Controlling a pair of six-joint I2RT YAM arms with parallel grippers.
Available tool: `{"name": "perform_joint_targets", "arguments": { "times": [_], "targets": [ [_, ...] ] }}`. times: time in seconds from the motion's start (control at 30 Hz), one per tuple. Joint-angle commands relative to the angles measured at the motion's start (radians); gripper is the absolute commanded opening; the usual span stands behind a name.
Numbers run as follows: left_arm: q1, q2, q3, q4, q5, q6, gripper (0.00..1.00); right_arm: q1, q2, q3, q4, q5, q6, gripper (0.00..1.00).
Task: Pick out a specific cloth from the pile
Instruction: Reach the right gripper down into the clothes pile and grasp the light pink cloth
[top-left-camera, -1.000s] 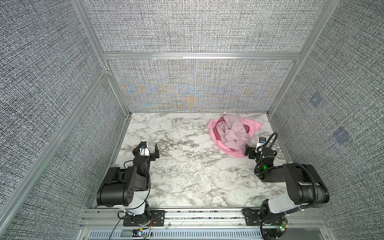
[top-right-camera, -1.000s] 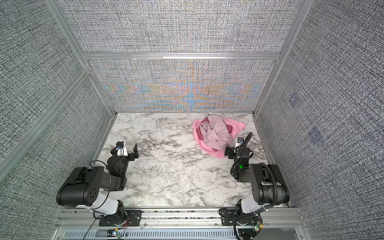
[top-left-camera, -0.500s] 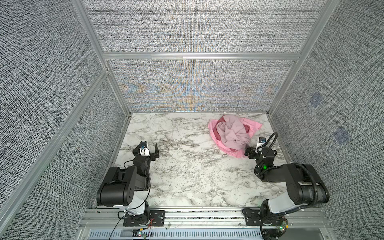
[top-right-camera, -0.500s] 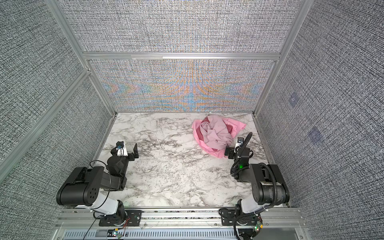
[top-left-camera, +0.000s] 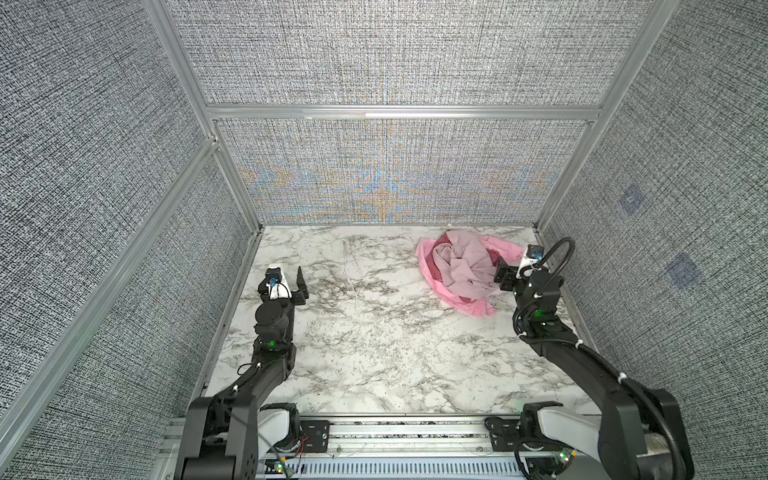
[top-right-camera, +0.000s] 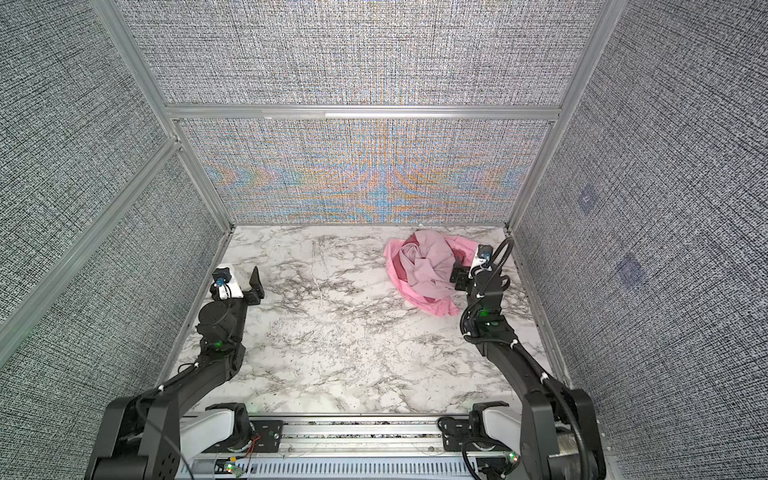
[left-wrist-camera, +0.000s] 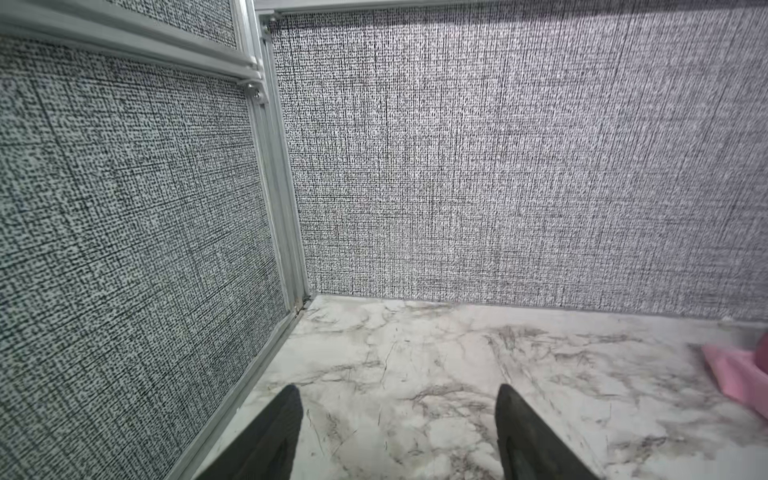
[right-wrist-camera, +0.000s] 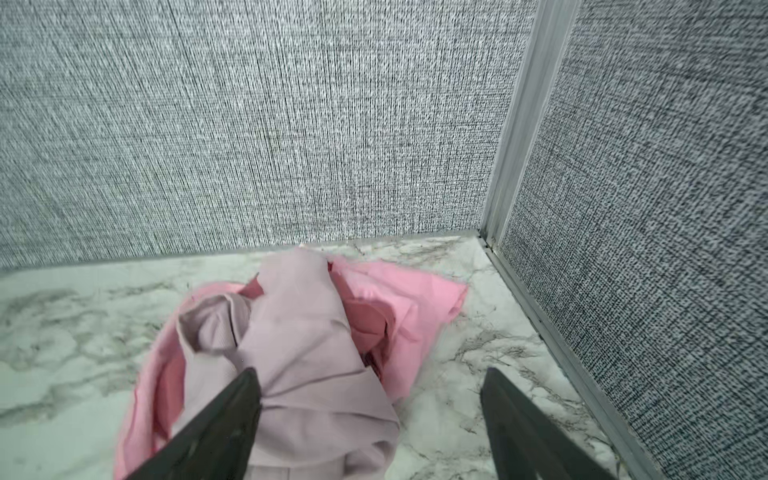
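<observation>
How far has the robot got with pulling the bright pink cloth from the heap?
Nothing done yet: the pink cloth lies under the mauve-grey cloth. In hand: the right gripper, open, is at the edge of the pile; the left gripper is open over bare table. Left: grasp the pink cloth, pull it free.

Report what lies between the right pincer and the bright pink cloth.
The pale mauve-grey cloth drapes over the pink cloth directly ahead of the open right pincer, with a rose-red cloth tucked between. Pink shows bare only at the edges.
</observation>
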Motion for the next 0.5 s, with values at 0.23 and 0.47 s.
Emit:
{"name": "perform_joint_targets", "arguments": {
  "times": [0.23, 0.47],
  "targets": [
    [-0.057, -0.072, 0.159, -0.516, 0.067, -0.269, 0.71, 0.325, 0.231, 0.286, -0.531, 0.024, 0.129, 0.67],
    [-0.062, -0.076, 0.173, -0.594, 0.071, -0.298, 0.71, 0.382, 0.503, 0.446, -0.561, -0.068, 0.200, 0.56]
  ]
}}
